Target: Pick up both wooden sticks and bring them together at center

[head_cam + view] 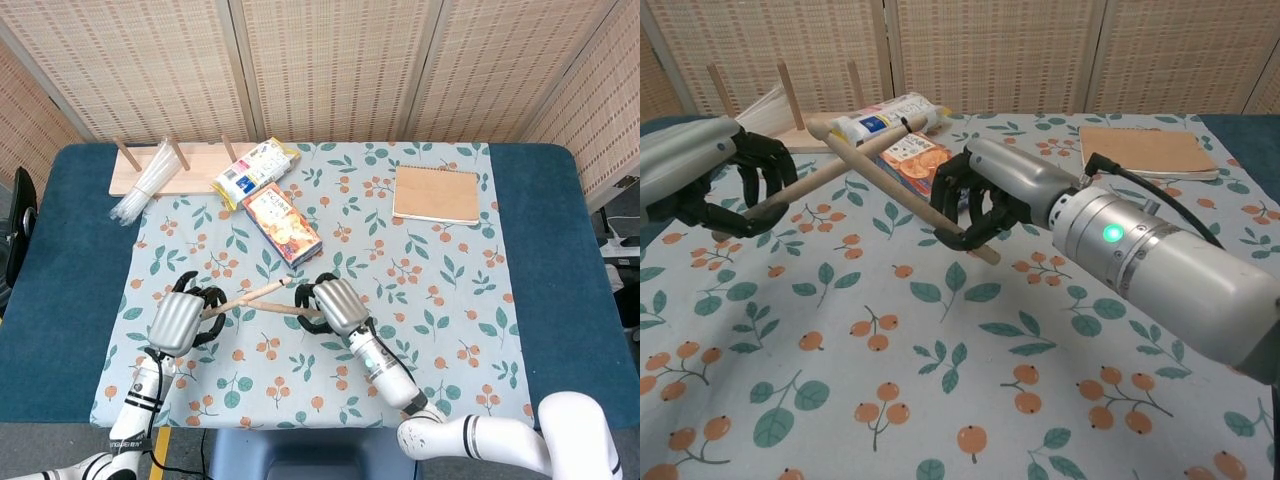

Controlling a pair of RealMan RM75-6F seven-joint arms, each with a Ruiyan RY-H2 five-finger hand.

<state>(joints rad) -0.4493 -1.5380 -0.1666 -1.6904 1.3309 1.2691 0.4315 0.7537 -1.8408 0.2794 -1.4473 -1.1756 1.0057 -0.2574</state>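
Two wooden sticks are lifted above the floral cloth and cross each other near the middle. My left hand (180,322) (715,180) grips one stick (250,296) (835,170), which slants up to the right. My right hand (330,303) (985,195) grips the other stick (275,309) (880,175), which slants up to the left. The sticks cross between the two hands, apparently touching. Both hands have their fingers wrapped around their stick's lower end.
An orange snack box (282,223) (925,165) lies just behind the hands. Further back are a blue-and-white packet (256,170), a wooden peg rack (165,170) with a clear bundle (140,190), and a brown notebook (436,194) at the back right.
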